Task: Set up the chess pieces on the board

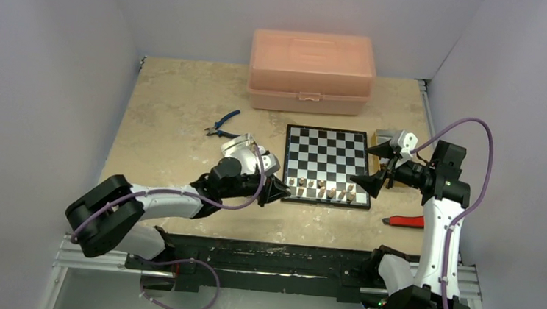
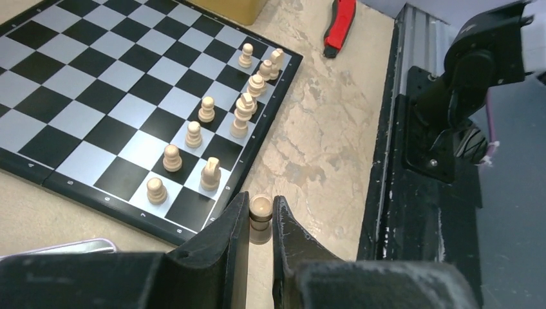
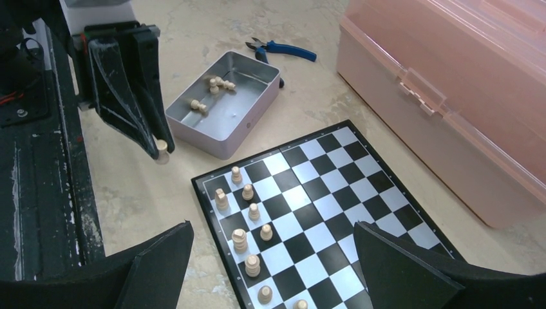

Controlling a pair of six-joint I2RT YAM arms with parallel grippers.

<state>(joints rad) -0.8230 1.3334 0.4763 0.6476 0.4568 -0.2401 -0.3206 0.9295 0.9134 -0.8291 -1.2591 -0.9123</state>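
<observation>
- Beige table [image 1: 179, 99] carries the board [image 1: 327, 155] between both arms, tan chess pieces [image 1: 323, 190] lining its near edge.
- Left gripper [image 2: 260, 201] clenches one tan piece [image 2: 261, 220] just off the board's corner.
- Right gripper [image 3: 273, 226] hangs spread wide, empty, above the board.

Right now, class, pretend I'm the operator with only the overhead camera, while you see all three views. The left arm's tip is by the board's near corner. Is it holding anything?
Observer: Yes. The left wrist camera shows the left jaws closed on one pale chess piece. It is upright, just outside the edge of the board, over the table rather than over a square.
Operator: That arm hides much of the tin from me. Is anything inside it?
Observer: The right wrist camera shows a few pale pieces lying on the tin's floor.
</observation>
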